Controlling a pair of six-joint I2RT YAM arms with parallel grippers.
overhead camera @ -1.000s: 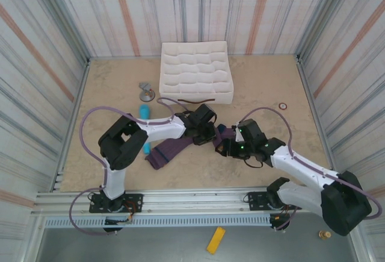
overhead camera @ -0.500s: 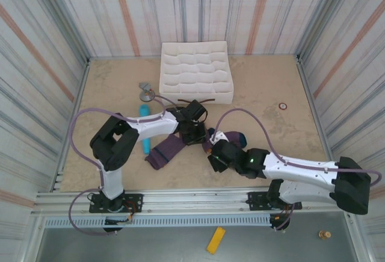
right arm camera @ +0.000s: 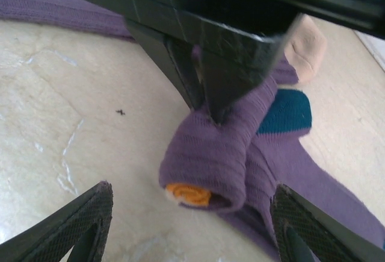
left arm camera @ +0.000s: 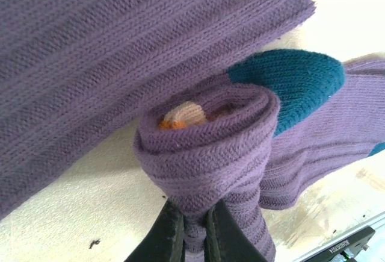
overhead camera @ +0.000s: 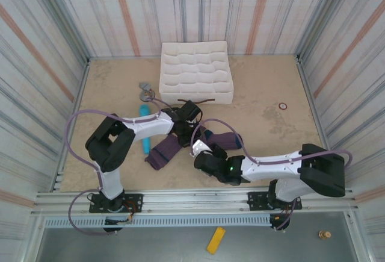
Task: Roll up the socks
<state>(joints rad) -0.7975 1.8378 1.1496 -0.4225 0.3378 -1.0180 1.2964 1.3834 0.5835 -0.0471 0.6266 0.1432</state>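
— step in hand, going by the overhead view?
— rolling, i'd judge, and only partway. the socks lie on the desk, and the left arm and right arm meet over them. from up there i cannot tell how either claw stands.
— left wrist view?
— that settles one. the left claw is clamped on a tight purple roll, with an orange core showing at its end and a teal toe just behind. a flat stretch of sock crosses the top, not wound in.
— right wrist view?
— the right claw has its fingers wide apart with nothing between them. it sits low over the desk, facing the roll, which the left claw pinches from above. this view adds the loose tail running off to the right.
— next move?
— my guess: the right claw needs to close on the roll or its tail without knocking it out of the left claw's pinch, so winding can go on along the flat length.
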